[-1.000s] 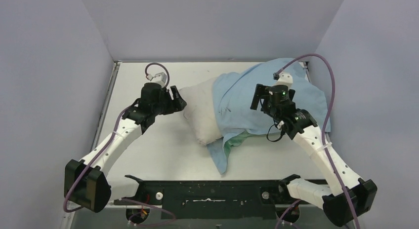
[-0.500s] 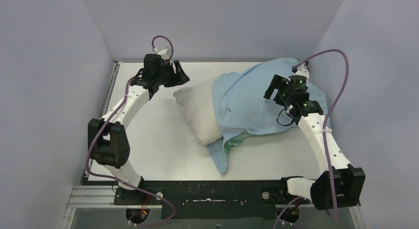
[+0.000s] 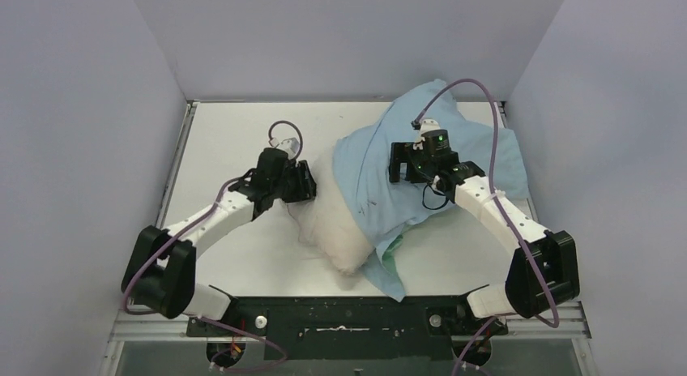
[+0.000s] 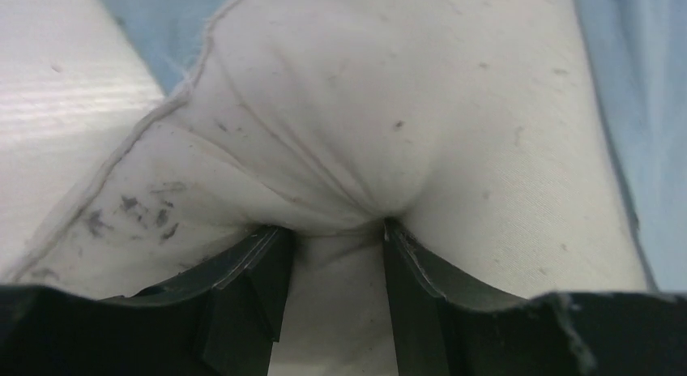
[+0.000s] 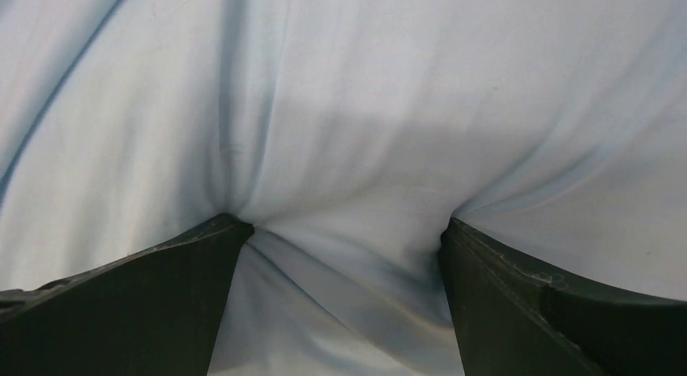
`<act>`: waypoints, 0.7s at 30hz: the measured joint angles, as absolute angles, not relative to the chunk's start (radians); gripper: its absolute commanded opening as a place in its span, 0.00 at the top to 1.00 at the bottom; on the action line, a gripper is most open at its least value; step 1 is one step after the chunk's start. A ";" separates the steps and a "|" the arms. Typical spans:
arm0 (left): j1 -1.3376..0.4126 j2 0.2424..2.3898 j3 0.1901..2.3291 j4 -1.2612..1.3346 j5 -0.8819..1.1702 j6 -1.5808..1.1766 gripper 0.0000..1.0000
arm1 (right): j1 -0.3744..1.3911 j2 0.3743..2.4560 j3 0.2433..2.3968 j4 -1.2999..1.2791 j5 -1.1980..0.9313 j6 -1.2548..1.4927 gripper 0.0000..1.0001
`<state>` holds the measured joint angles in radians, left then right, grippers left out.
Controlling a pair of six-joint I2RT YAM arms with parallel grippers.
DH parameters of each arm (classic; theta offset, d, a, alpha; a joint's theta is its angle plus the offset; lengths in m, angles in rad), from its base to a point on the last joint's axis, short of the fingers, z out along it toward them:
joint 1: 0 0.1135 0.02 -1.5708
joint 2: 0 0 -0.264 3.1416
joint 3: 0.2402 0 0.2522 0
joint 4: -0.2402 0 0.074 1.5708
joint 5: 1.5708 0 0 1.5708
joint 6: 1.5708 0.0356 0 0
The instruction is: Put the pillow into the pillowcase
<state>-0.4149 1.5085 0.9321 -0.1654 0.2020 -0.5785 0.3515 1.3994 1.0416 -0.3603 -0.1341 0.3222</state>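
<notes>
**Both hands now on the bundle**

Since the frame half a second back, we see the left hand [image 4: 334, 230] has swung in from the far left corner of the desk [image 3: 235, 133] to the bare left end of the pillow [image 3: 336, 230]. The right hand [image 5: 347, 226] has crossed from the right side of the case [image 3: 381, 157] to its middle. The bundle has shifted too: the pillow's bare end now lies nearer the near edge, and the case's near corner has slid right and closer to us.

The pillow lies slantwise at mid-desk. Its far right part is under the case and its near left end is uncovered. The case shows its light blue face upward, and a green strip [image 3: 391, 248] peeks out at its near edge, just beside the pillow.

In the left wrist view the left hand stands narrow, with a fold of off-white pillow cloth pinched between its fingers [image 4: 251, 287] and creases running into the gap.

In the right wrist view the right hand is spread wide. Both fingertips [image 5: 162, 303] press into the blue cloth, and a soft hump of it rises between them. We cannot tell whether that amounts to a grip.
</notes>
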 measured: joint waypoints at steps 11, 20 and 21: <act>-0.848 1.322 0.772 -0.095 0.010 -0.740 0.59 | 0.402 1.509 1.200 -0.402 -0.146 0.212 0.06; -1.097 1.297 0.702 0.005 -0.086 -0.836 0.60 | 0.601 1.550 1.205 -0.318 -0.183 0.196 0.06; -1.114 1.299 0.700 0.019 -0.088 -0.842 0.60 | 0.615 1.564 1.209 -0.308 -0.194 0.193 0.06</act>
